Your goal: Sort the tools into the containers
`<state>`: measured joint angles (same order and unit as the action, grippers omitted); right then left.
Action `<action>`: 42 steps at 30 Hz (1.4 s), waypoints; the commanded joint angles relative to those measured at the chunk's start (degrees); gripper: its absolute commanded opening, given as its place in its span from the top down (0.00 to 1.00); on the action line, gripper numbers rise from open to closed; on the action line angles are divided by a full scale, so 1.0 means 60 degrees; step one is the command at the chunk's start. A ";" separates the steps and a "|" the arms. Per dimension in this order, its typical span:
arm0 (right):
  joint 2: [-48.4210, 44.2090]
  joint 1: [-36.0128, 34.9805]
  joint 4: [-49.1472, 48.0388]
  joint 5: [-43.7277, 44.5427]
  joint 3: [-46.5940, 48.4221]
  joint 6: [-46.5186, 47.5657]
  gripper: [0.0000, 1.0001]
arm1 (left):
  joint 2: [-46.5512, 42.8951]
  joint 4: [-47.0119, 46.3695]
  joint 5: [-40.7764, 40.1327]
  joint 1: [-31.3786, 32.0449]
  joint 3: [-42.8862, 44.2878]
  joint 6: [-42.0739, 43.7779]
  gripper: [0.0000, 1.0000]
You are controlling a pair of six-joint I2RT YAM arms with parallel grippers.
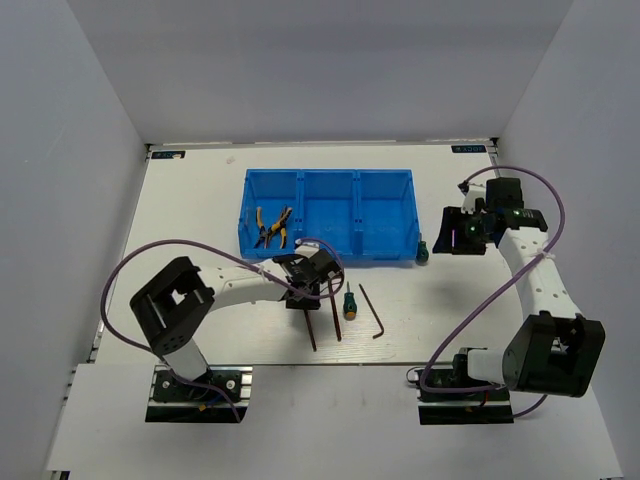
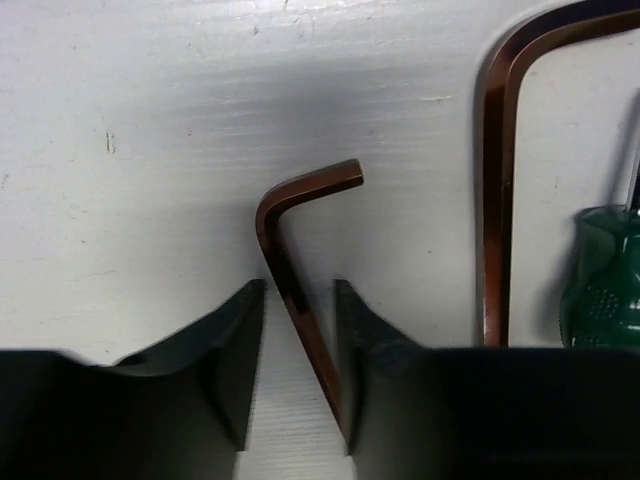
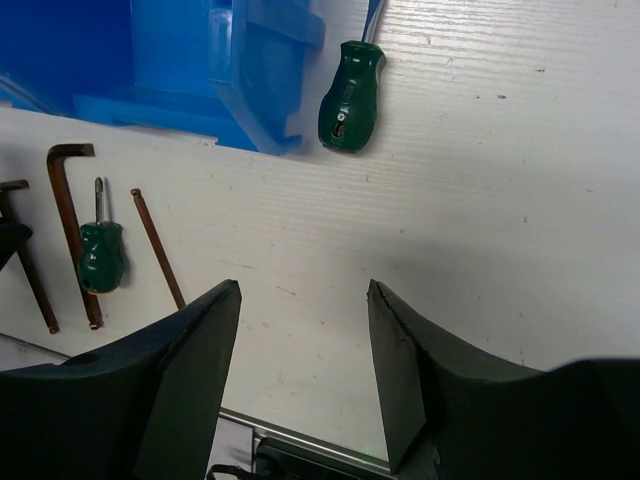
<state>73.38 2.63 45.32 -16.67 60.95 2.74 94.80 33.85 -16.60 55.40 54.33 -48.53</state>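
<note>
**Left fingers straddle a hex key; right fingers stand wide by the bin**

My left fingers are apart, with a thin dark hex key lying between them on the white surface. Its long shank slants through the gap. It sits close against one finger deep between them and stays clear of the other. Its short bent leg lies just past my tips. I am around it, not clamped on it.

Just outside the finger the shank leans toward lies a second hex key, its bend farther out than the first one's. Right beside that is the green handle of the stubby screwdriver. A third hex key lies on the far side of the screwdriver, between my two sets of fingers.

My right fingers are spread wide and hold nothing. Well beyond their tips, a small green-handled tool lies just beside a corner of the blue bin. I cannot tell whether it touches the wall. The yellow-handled pliers lie inside the bin, in the end compartment nearest my left fingers.
</note>
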 commanded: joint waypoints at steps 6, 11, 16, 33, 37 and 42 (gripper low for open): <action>-0.0146 0.0454 -0.0346 -0.0606 -0.0211 -0.0208 0.42 | 0.0869 0.0482 -0.0309 0.0465 0.0365 -0.0642 0.79; -0.0175 0.0674 -0.0361 -0.0869 -0.0431 -0.0063 0.42 | 0.0636 0.0482 -0.0135 0.0640 0.0130 -0.0729 0.98; -0.0394 0.0748 -0.0361 -0.1177 -0.0840 0.0624 0.43 | 0.0064 0.0817 -0.0382 0.0728 0.0905 -0.0218 1.00; -0.1918 0.0733 0.0489 -0.3186 -0.2247 0.3571 1.00 | 0.1073 0.1566 -0.2038 -0.0794 0.6031 0.1818 1.00; -0.2065 0.0762 -0.0082 -0.2396 -0.2496 0.3293 0.96 | 0.1776 0.1332 -0.2038 -0.1439 0.7042 0.2446 1.00; -0.1875 0.0733 -0.0390 -0.2232 -0.2570 0.2839 0.83 | 0.3413 0.1331 -0.1730 -0.1996 0.9002 0.3079 1.00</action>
<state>62.06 7.05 45.71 -31.24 45.71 21.08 113.03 42.52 -27.09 44.56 101.56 -33.65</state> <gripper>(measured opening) 0.166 0.209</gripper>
